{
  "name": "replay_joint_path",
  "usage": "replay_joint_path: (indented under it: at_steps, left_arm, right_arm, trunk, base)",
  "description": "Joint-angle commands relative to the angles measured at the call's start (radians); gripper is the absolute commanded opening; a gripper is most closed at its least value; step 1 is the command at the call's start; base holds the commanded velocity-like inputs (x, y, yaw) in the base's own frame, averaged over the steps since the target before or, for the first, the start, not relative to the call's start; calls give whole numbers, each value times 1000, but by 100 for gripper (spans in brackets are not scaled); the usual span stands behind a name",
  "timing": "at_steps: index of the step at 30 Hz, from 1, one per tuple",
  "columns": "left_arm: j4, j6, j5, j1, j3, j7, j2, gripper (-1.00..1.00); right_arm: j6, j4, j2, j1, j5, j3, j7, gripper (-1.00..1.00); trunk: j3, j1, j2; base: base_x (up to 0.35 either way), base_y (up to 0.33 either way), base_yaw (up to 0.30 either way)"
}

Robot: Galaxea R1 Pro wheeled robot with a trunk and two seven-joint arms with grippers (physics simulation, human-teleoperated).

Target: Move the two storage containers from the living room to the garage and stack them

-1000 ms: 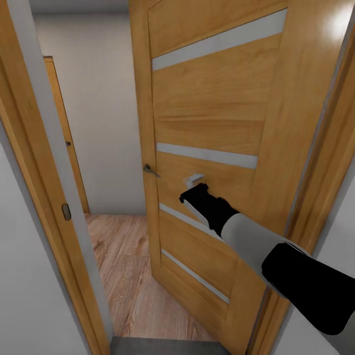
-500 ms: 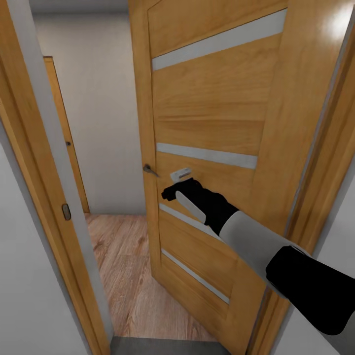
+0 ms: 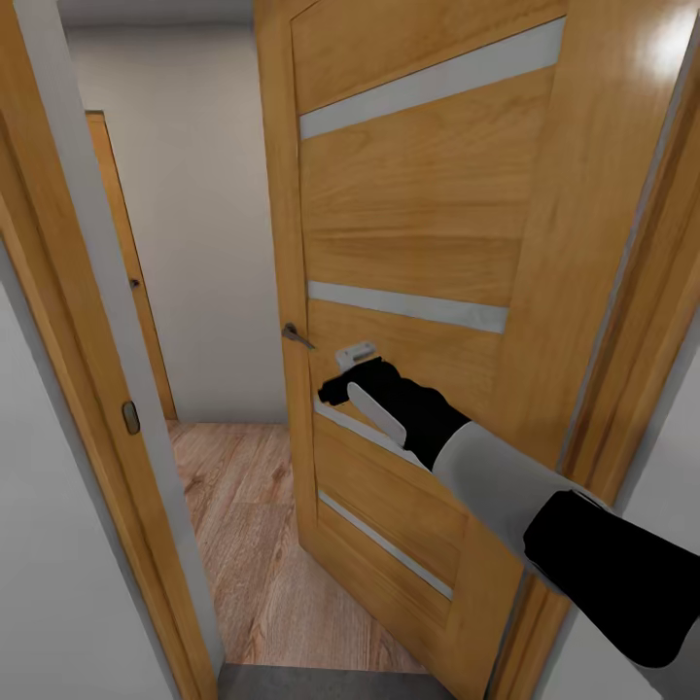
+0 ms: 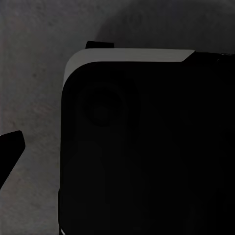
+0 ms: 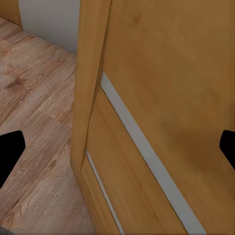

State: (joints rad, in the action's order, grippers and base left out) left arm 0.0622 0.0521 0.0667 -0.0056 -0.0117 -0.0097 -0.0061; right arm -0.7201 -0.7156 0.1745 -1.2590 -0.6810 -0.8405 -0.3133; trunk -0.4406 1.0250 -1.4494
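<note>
Neither orange-red storage container is in view. I stand in a doorway before a half-open wooden door with pale horizontal strips. My right gripper is stretched out against the door's face, just below and right of its metal handle. In the right wrist view the jaws stand open, with one dark fingertip at each side of the picture and the door's free edge between them. One fingertip of my left gripper hangs over grey concrete floor, beside a black part of my body.
A wooden door frame closes in on the left, and the right jamb is close by my right arm. Beyond the gap lie light wood plank flooring, a grey-white wall and another wooden door. A dark grey strip of floor lies at my feet.
My right gripper has slid left across the door's face toward its free edge and handle, mostly in the first half second. The door and the camera have hardly moved.
</note>
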Motion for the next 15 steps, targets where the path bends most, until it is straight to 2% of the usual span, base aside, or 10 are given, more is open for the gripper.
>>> replay_joint_path:
  at_steps: [1, 12, 15]
  left_arm:
    - [-1, 3, 7, -1, -1, -1, 0, 100]
    - [-1, 3, 7, -1, -1, -2, -2, 100]
    - [-1, 3, 7, -1, -1, -3, -1, 100]
  right_arm:
    - [-7, 1, 0, 5, -16, -2, -10, 100]
    - [-12, -1, 0, 67, -20, -2, -11, 100]
    - [-3, -5, 0, 67, -22, -2, -10, 100]
  trunk:
    - [-1, 0, -1]
    - [-1, 0, -1]
    - [-1, 0, -1]
  base:
    - [0, 0, 0]
    - [0, 0, 0]
    - [0, 0, 0]
